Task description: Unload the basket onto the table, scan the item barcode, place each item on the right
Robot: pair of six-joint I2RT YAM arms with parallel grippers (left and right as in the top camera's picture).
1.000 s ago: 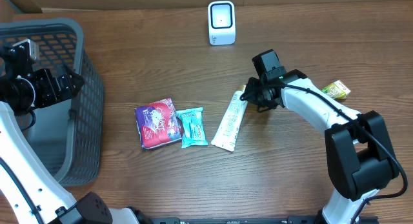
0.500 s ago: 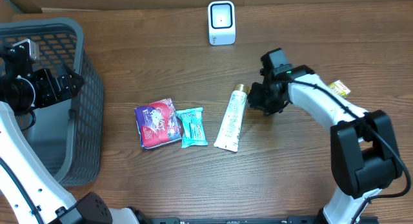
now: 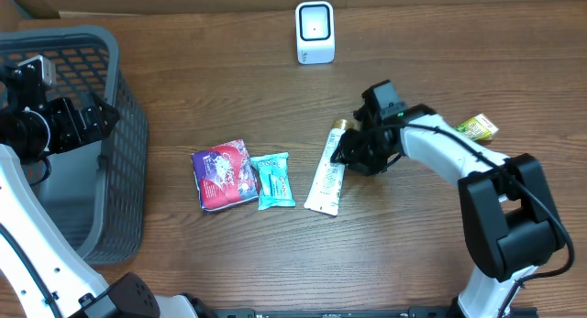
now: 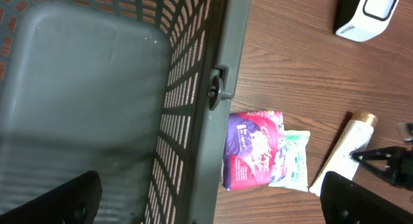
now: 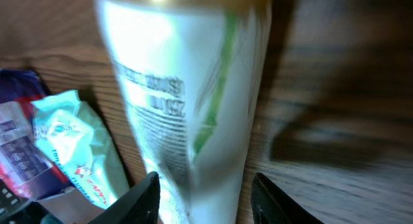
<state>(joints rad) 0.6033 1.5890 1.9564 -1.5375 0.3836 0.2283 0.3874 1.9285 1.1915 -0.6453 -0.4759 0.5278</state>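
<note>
The table's point(image 3: 229, 263) front strip lay bare. Mid-table, the tube point(image 3: 326, 176) lay beside a packet point(image 3: 273, 180) and a pouch point(image 3: 223, 175), with the right gripper point(image 3: 353, 153) astride its middle, jaws apart. The left gripper point(image 3: 101, 116) gaped over the basket point(image 3: 128, 144) at the left edge. Open wood ran back to the scanner point(image 3: 315, 32) at the far edge.
</note>
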